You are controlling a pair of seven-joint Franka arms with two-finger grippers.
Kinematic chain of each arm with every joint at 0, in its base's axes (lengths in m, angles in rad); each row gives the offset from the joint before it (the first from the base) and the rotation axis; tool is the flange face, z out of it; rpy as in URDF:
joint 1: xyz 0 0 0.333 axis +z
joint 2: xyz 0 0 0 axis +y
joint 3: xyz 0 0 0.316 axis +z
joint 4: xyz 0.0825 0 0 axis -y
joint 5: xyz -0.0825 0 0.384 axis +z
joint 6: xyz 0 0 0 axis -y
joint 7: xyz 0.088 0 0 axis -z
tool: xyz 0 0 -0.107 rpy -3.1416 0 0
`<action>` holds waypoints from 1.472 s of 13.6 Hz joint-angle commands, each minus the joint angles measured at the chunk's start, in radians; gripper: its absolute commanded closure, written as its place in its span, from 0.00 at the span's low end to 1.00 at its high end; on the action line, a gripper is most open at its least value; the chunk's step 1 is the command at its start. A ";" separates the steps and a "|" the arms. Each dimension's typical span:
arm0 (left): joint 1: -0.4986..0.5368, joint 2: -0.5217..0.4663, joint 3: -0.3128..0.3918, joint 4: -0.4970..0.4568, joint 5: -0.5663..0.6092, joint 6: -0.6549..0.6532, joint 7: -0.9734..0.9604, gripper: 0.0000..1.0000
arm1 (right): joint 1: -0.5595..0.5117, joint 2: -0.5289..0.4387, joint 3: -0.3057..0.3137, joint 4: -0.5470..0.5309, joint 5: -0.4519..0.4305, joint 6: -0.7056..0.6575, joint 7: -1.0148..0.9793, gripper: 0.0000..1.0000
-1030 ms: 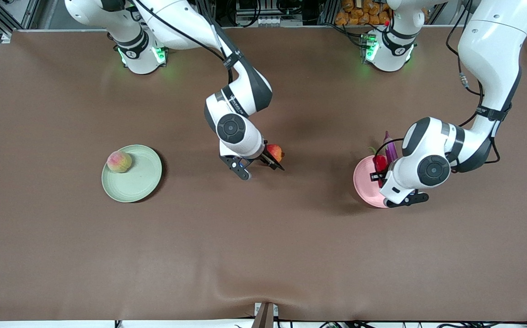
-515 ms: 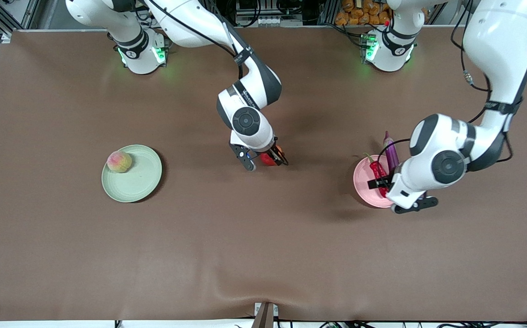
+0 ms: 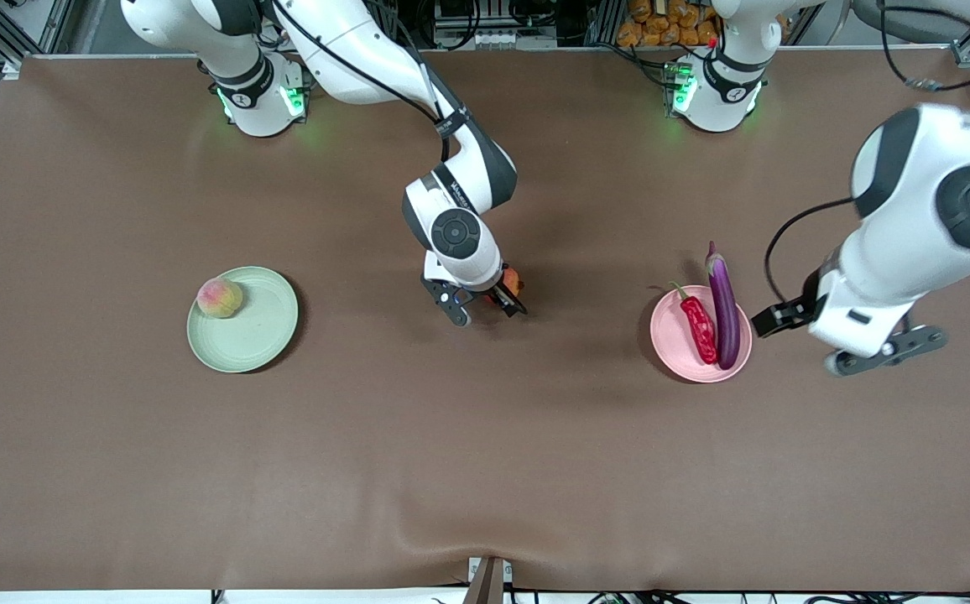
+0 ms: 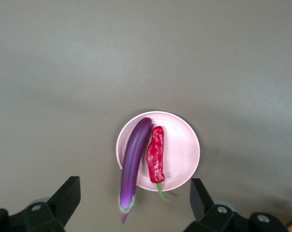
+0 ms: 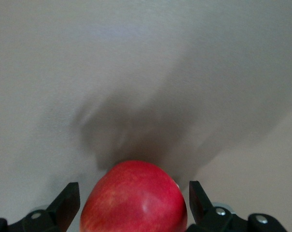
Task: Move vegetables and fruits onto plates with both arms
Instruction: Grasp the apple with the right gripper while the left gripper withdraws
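The purple eggplant (image 3: 724, 306) (image 4: 133, 159) and the red chili pepper (image 3: 699, 327) (image 4: 155, 159) lie side by side on the pale pink plate (image 3: 674, 340) (image 4: 182, 145). My left gripper (image 3: 829, 340) (image 4: 133, 203) hangs open and empty high above that plate's edge. A red apple (image 3: 513, 279) (image 5: 133, 200) rests on the table midway between the plates. My right gripper (image 3: 485, 304) (image 5: 133, 203) is low around it, open, with a gap showing at each finger. The peach (image 3: 219, 298) sits on the pale green plate (image 3: 258, 331).
A brown cloth (image 3: 485, 461) covers the table. The two arm bases (image 3: 258, 105) (image 3: 716, 92) stand along the edge farthest from the front camera. A small bracket (image 3: 489, 579) sticks up at the nearest edge.
My left gripper opened, left the chili on the pink plate, and rose away toward the left arm's end. My right gripper shifted and came down around the apple.
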 commanded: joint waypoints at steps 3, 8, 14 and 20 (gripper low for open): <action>0.006 -0.050 -0.002 0.101 -0.019 -0.152 0.019 0.00 | -0.008 0.007 -0.010 0.027 0.009 -0.007 -0.033 1.00; 0.036 -0.094 -0.004 0.147 -0.045 -0.215 0.037 0.00 | -0.128 -0.010 -0.015 0.163 0.023 -0.295 -0.132 1.00; -0.238 -0.234 0.463 0.120 -0.229 -0.270 0.358 0.00 | -0.225 -0.087 -0.226 0.157 -0.002 -0.708 -0.670 1.00; -0.344 -0.407 0.607 -0.107 -0.283 -0.249 0.442 0.00 | -0.219 -0.130 -0.484 -0.094 -0.002 -0.650 -1.273 1.00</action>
